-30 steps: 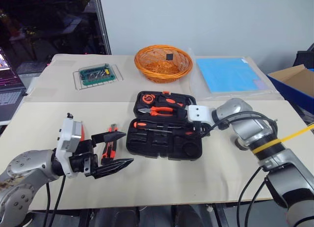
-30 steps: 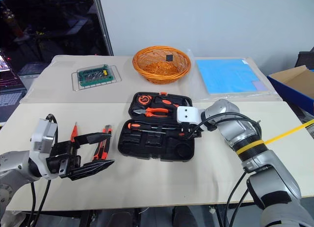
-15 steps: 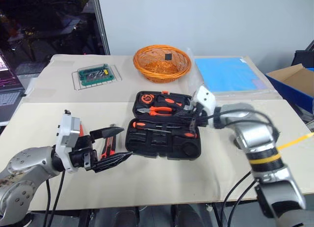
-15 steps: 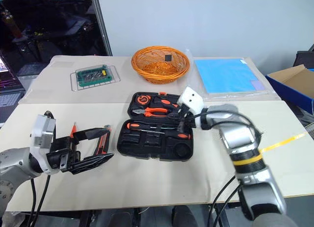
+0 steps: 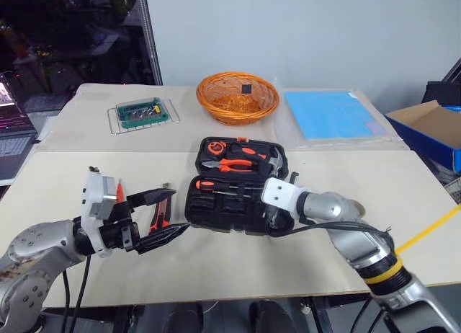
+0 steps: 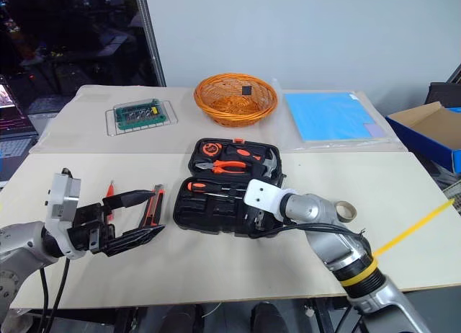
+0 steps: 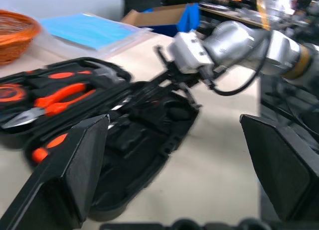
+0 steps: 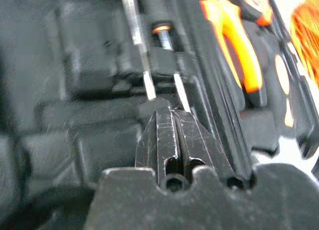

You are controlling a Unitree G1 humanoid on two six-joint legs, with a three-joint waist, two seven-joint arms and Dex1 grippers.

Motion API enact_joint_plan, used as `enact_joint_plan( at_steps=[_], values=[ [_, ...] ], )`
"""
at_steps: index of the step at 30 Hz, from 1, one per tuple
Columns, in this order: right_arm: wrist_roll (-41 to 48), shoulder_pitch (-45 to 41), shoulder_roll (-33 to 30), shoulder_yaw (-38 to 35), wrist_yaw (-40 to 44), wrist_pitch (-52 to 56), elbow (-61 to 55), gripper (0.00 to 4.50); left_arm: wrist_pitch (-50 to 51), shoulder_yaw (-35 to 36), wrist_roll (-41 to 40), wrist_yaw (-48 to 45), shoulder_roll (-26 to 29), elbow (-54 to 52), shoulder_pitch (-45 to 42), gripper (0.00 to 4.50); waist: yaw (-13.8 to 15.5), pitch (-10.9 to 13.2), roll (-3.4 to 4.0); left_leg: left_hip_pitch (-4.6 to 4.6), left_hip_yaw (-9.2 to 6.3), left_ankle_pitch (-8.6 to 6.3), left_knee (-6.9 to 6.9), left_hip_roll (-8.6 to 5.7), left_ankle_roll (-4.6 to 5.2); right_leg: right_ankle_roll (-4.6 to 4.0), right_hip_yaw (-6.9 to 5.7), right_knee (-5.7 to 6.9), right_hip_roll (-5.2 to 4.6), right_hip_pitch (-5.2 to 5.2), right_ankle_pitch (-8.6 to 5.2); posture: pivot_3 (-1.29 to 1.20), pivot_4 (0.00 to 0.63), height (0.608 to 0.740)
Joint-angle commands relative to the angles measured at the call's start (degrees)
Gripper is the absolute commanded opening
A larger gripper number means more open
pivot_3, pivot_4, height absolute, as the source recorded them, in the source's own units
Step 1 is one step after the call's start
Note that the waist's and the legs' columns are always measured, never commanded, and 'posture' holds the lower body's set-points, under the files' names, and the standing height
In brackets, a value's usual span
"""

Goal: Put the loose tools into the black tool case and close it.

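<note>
The black tool case [image 5: 232,212] lies open at the table's middle. Its far half holds the orange pliers and hammer; two black-and-orange screwdrivers [image 5: 216,184] lie in its near half. My right gripper [image 5: 273,219] is shut with nothing in it, and its fingertips [image 8: 167,110] sit low over the case's near right recesses, just short of the screwdriver shafts. Left of the case my left gripper [image 5: 180,210] stands open, its fingers [image 7: 70,175] wide apart. The orange-black utility knife [image 5: 160,212] lies on the table by it. The small orange tester screwdriver [image 6: 110,189] lies further left. A beige tape roll [image 6: 346,211] rests right of the case.
An orange wicker basket [image 5: 238,95] stands at the back, with a clear box of green bits [image 5: 144,112] to its left and a blue sheet [image 5: 331,114] to its right. A blue-and-cardboard box [image 5: 432,127] sits beyond the right edge. A yellow strap [image 5: 425,233] crosses the front right.
My right gripper has shut and turned a little over the case's right side. The left gripper has hardly moved and stays open.
</note>
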Motion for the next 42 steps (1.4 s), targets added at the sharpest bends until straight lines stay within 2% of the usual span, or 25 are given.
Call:
enact_joint_plan(
  at_steps=[1, 2, 3, 6, 9, 11, 13, 14, 20, 23, 28, 29, 32, 33, 35, 38, 41, 42],
  values=[
    [19.94, -0.58, 2.27, -12.09, 4.44, 3.23, -11.45, 0.30, 0.01, 2.02, 4.41, 12.69, -3.51, -1.22, -0.72, 4.50, -0.17, 0.17, 0.21, -0.11, 0.01, 0.12, 0.00, 0.01, 0.20, -0.05, 0.03, 0.00, 0.04, -0.11, 0.11, 0.00, 0.150, 0.740],
    [23.53, -0.15, 1.26, -13.72, 5.86, 5.62, -14.35, 0.63, 1.76, 2.51, 4.86, 16.75, -4.20, -0.88, -1.12, 4.50, -0.02, 0.22, 0.30, -0.14, -0.03, 0.12, 0.00, 0.01, 0.20, -0.13, 0.02, -0.01, 0.06, -0.11, 0.27, 0.00, 0.150, 0.740],
    [27.40, 0.40, -0.05, -15.24, 7.47, 7.81, -16.98, 0.75, 5.84, 3.05, 5.73, 22.49, -4.33, -0.32, -1.88, 4.50, 0.06, 0.23, 0.31, -0.15, -0.03, 0.12, -0.01, -0.01, 0.20, -0.03, 0.03, -0.01, 0.01, -0.11, 0.37, 0.00, 0.150, 0.740],
    [34.83, 1.94, -5.70, -17.63, 12.04, 12.23, -22.12, 1.86, 17.93, 5.67, 7.19, 38.04, -5.51, 2.14, -5.56, 4.50, 0.47, 0.24, 0.20, -0.16, -0.19, 0.08, -0.03, -0.03, 0.19, 0.12, -0.09, -0.05, 0.07, -0.04, 0.37, 0.00, 0.150, 0.740],
    [39.58, 3.34, -10.29, -20.04, 14.17, 14.61, -24.82, 2.86, 23.54, 4.40, 8.67, 42.72, -5.27, 0.27, -6.54, 4.50, 0.38, 0.27, 0.14, -0.16, -0.18, 0.07, -0.03, -0.02, 0.17, 0.15, -0.10, -0.06, 0.06, -0.06, 0.35, 0.00, 0.150, 0.740],
    [41.06, 4.21, -12.45, -21.55, 14.59, 14.72, -25.54, 3.70, 26.89, 3.35, 9.37, 45.52, -5.78, -0.09, -8.09, 4.50, 0.26, 0.27, 0.13, -0.16, -0.11, 0.07, -0.03, -0.05, 0.17, -0.04, -0.09, -0.07, -0.01, -0.08, 0.25, 0.00, 0.150, 0.740],
    [42.94, 5.30, -14.62, -23.54, 15.39, 15.06, -26.28, 4.28, 30.57, 2.07, 11.10, 48.95, -6.50, 1.47, -10.51, 4.50, 0.25, 0.28, 0.11, -0.15, -0.07, 0.03, -0.02, -0.07, 0.10, -0.15, -0.07, -0.08, -0.04, -0.09, 0.17, 0.00, 0.150, 0.740],
    [43.22, 5.74, -15.47, -24.01, 15.63, 14.76, -26.57, 4.43, 32.29, 1.92, 11.71, 50.36, -7.15, 2.65, -11.73, 4.50, 0.31, 0.28, 0.10, -0.14, -0.08, 0.02, -0.02, -0.06, 0.07, -0.14, -0.07, -0.09, -0.02, -0.08, 0.17, 0.00, 0.150, 0.740],
    [43.56, 7.82, -17.60, -24.61, 15.57, 13.17, -27.71, 4.43, 35.76, -2.58, 17.89, 53.25, -9.08, 9.91, -16.74, 4.50, 0.20, 0.27, 0.07, -0.15, -0.08, 0.06, -0.02, -0.07, 0.13, -0.13, -0.05, -0.09, 0.02, -0.10, 0.18, 0.00, 0.150, 0.740],
    [43.20, 8.63, -17.97, -25.15, 14.89, 12.61, -28.42, 4.50, 35.81, -4.51, 19.90, 53.59, -12.25, 12.02, -17.24, 3.83, 0.24, 0.27, 0.04, -0.19, -0.07, 0.07, -0.03, -0.11, 0.14, -0.14, -0.03, -0.13, -0.02, -0.10, 0.26, 0.00, 0.150, 0.740],
    [43.51, 9.32, -18.63, -26.22, 14.47, 12.25, -29.10, 4.50, 34.95, -4.70, 22.70, 53.56, -15.68, 11.56, -16.51, 1.96, 0.40, 0.25, 0.07, -0.14, -0.08, 0.03, -0.02, -0.12, 0.08, -0.23, -0.04, -0.14, -0.04, -0.06, 0.26, 0.00, 0.150, 0.740],
    [43.59, 9.44, -18.71, -26.38, 14.46, 12.18, -29.18, 4.50, 34.58, -4.62, 23.12, 53.23, -15.98, 11.36, -16.24, 1.72, 0.41, 0.25, 0.07, -0.13, -0.08, 0.02, -0.02, -0.12, 0.06, -0.23, -0.03, -0.13, -0.04, -0.06, 0.25, 0.00, 0.150, 0.740],
    [43.54, 10.16, -18.70, -26.65, 14.61, 11.66, -29.48, 4.50, 29.65, -4.53, 24.67, 51.14, -15.63, 10.45, -14.89, 0.56, 0.33, 0.24, 0.08, -0.11, -0.08, 0.00, -0.02, -0.12, 0.04, -0.19, -0.03, -0.13, -0.05, -0.05, 0.22, 0.00, 0.150, 0.740],
    [43.60, 10.49, -18.68, -26.72, 14.69, 11.48, -29.63, 4.50, 27.35, -4.18, 24.88, 49.90, -15.32, 9.89, -14.54, 0.47, 0.26, 0.24, 0.08, -0.11, -0.07, 0.00, -0.02, -0.11, 0.04, -0.20, -0.01, -0.12, -0.04, -0.06, 0.22, 0.00, 0.150, 0.740],
    [44.03, 11.27, -18.61, -27.10, 14.73, 11.23, -30.03, 4.50, 22.15, -3.64, 23.74, 44.68, -14.05, 8.53, -14.39, 0.48, 0.29, 0.25, 0.07, -0.14, -0.08, 0.00, -0.03, -0.10, 0.04, -0.22, -0.01, -0.12, -0.04, -0.09, 0.23, 0.00, 0.150, 0.740],
    [45.65, 15.09, -19.46, -30.12, 16.18, 10.90, -31.42, 4.50, 14.17, -5.73, 17.82, 26.41, -8.53, 6.08, -16.43, 0.48, 0.70, 0.31, -0.03, -0.27, -0.10, -0.01, -0.02, -0.09, 0.02, -0.32, -0.07, -0.15, -0.04, -0.17, 0.27, 0.00, 0.150, 0.740],
    [46.42, 19.45, -21.14, -33.86, 17.51, 10.91, -32.43, 4.50, 10.12, -13.98, 14.89, 5.58, 1.27, 5.84, -18.51, 0.48, 1.60, 0.32, -0.01, -0.48, -0.08, -0.05, -0.01, -0.12, -0.05, -0.34, -0.11, -0.27, -0.09, -0.26, 0.25, 0.00, 0.150, 0.740],
    [46.52, 22.18, -21.68, -36.50, 18.06, 10.91, -33.09, 4.50, 8.37, -18.45, 15.56, -0.96, 4.04, 7.41, -21.70, 0.48, 1.70, 0.32, 0.04, -0.48, -0.03, -0.15, -0.02, -0.13, -0.21, -0.35, -0.10, -0.36, -0.14, -0.25, 0.25, 0.00, 0.150, 0.740]
  ],
)
